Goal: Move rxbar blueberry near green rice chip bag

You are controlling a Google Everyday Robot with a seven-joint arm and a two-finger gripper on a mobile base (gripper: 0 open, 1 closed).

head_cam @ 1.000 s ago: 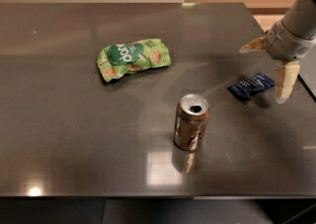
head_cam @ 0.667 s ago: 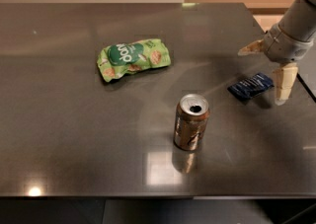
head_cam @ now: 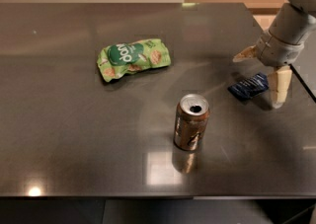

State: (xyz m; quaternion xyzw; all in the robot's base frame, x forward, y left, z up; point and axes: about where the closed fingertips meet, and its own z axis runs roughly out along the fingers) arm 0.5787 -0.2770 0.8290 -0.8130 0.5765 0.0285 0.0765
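The rxbar blueberry (head_cam: 248,86), a small flat dark blue wrapper, lies on the dark table near its right edge. My gripper (head_cam: 262,72) hangs over it, open, with one pale finger (head_cam: 245,54) behind the bar and the other (head_cam: 280,86) to its right; the bar lies between and just below them. The green rice chip bag (head_cam: 133,58), light green with a dark green round logo, lies left of centre toward the back, far from the bar.
A bronze soda can (head_cam: 191,122) stands upright at the front centre, between the bar and the bag but nearer the front. The table's right edge (head_cam: 302,79) runs close beside the gripper.
The gripper has shifted slightly down and left over the bar. The bar, can and bag have not moved.
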